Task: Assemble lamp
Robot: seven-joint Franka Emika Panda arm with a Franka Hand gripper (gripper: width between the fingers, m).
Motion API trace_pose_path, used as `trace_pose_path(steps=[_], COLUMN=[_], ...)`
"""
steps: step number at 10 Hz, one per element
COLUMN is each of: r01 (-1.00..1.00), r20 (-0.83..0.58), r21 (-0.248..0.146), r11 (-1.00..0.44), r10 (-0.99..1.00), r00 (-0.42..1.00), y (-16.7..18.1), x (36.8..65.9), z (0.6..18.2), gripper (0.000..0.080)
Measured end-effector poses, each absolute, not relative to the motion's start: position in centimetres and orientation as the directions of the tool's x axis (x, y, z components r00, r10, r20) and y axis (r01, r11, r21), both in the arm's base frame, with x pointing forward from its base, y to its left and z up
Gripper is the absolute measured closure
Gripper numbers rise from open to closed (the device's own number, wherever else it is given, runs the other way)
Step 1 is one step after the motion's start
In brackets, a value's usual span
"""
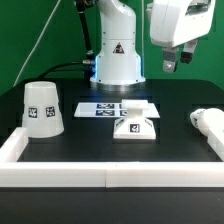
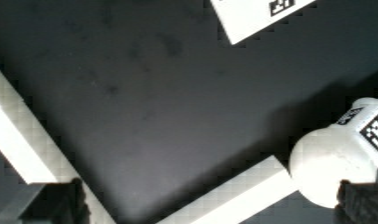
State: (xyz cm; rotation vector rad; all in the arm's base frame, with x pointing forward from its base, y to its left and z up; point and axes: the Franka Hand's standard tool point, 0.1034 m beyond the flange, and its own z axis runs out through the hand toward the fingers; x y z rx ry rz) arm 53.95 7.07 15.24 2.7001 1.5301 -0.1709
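Observation:
The white cone shade stands at the exterior view's left. The square stepped base sits mid-table. The rounded bulb lies on its side at the exterior view's right, close to the white rail. It also shows in the wrist view, next to one fingertip. My gripper hangs high above the right side of the table, above and to the left of the bulb in the exterior view. In the wrist view the gripper is open and empty, with its jaws wide apart.
The marker board lies behind the base; the base's corner shows in the wrist view. The white robot pedestal stands at the back. A white rail edges the black table; it also crosses the wrist view.

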Motion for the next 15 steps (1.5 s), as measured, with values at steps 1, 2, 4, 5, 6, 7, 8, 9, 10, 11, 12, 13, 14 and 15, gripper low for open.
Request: trace_pose_path(steps=[1,2,4,5,6,7,8,9,10,11,12,13,14,15], r01=[0.861,0.861,0.860,0.860,0.859,0.853,0.841,0.846,0.855,0.863,0.857,0.851,0.851,0.816], r20=[-0.120,-0.120,-0.119,-0.120,-0.115,-0.074,-0.046,-0.021,-0.005,-0.008,-0.007,-0.008,-0.008,-0.005], r21=[-0.032,-0.032,-0.033,-0.033,-0.029,0.008,0.028,0.030,0.027,0.019,0.019,0.019,0.018,0.020], r11=[-0.508,-0.508,-0.509,-0.509,-0.511,-0.522,-0.540,-0.532,-0.518,-0.505,-0.515,-0.525,-0.526,-0.577], r10=[0.857,0.857,0.856,0.856,0.855,0.850,0.840,0.846,0.855,0.863,0.857,0.851,0.851,0.816], r00=[0.501,0.501,0.502,0.502,0.505,0.521,0.541,0.533,0.518,0.506,0.515,0.526,0.526,0.577], y=[7.1,7.1,7.1,7.1,7.0,6.4,5.3,4.2,3.1,2.6,2.8,2.8,2.7,2.4], x=[53.8,53.8,53.8,53.8,53.8,53.2,51.8,50.9,50.5,50.4,50.4,50.4,50.4,50.3], z=[15.2,15.2,15.2,15.2,15.2,14.7,14.0,13.1,12.3,11.8,11.9,11.8,11.8,11.8], gripper=[0.0100,0.0100,0.0100,0.0100,0.0100,0.0100,0.0100,0.0100,0.0100,0.0100,0.0100,0.0100,0.0100,0.0100])
